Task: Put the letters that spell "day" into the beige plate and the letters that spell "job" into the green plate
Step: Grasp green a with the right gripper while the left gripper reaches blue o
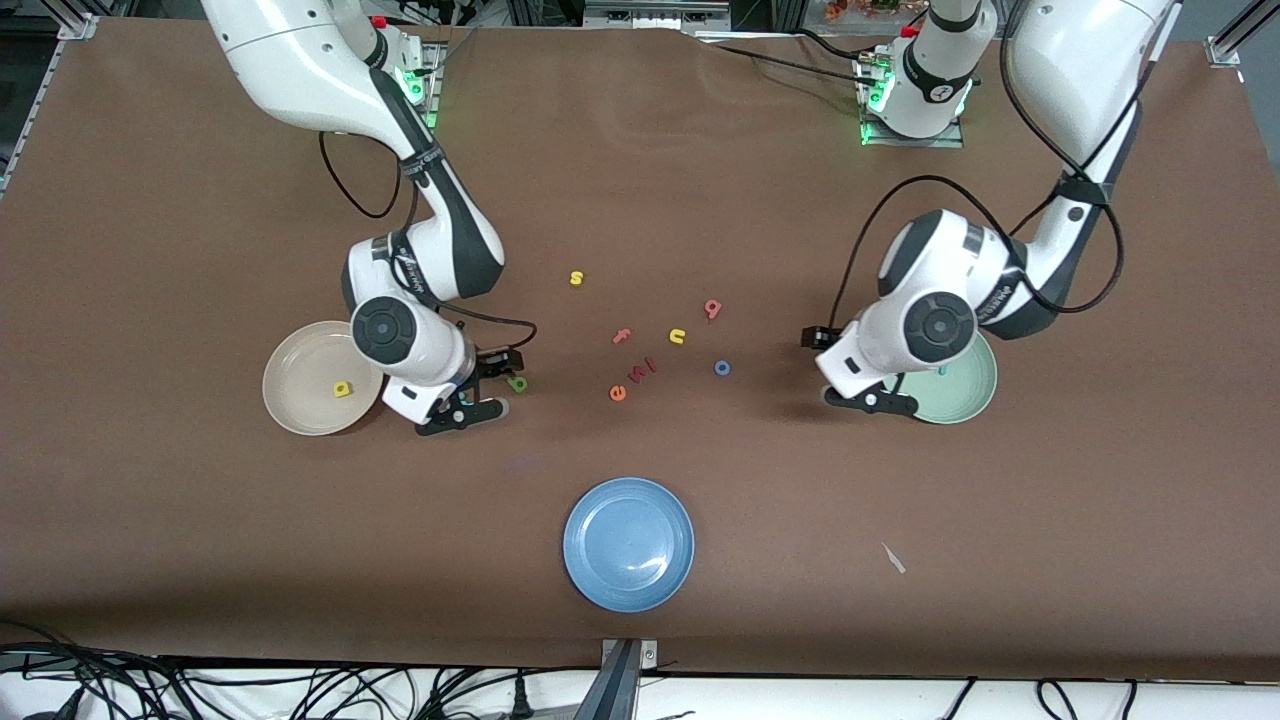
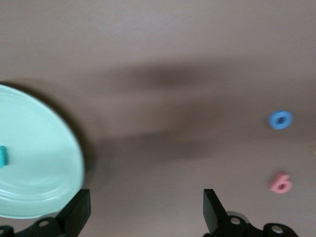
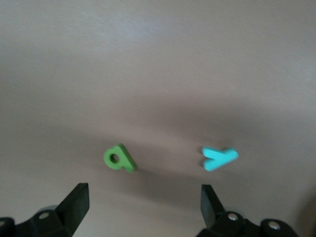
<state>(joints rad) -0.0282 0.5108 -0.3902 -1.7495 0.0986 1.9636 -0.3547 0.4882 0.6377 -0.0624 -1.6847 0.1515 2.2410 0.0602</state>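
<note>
The right gripper (image 1: 478, 385) hangs at centre-left of the front view with its fingers spread and nothing between them, over the green a (image 3: 119, 158) and the teal y (image 3: 219, 158), which lie side by side on the table (image 1: 200, 560) just beside the beige plate (image 1: 290, 385). That plate holds only the yellow d (image 1: 342, 389), so "day" looks one-third done. The left gripper (image 1: 850, 370) sits at centre-right, also spread wide and empty, at the rim of the green plate (image 1: 975, 395), where a teal piece (image 2: 3, 156), likely the j, lies. The blue o (image 1: 722, 368) and the red-pink b (image 1: 713, 308) are on the bare table near the middle, so "job" is also one-third done. The other letters (image 1: 630, 375) and the blue plate (image 1: 628, 543) at lower centre appear untouched.
</note>
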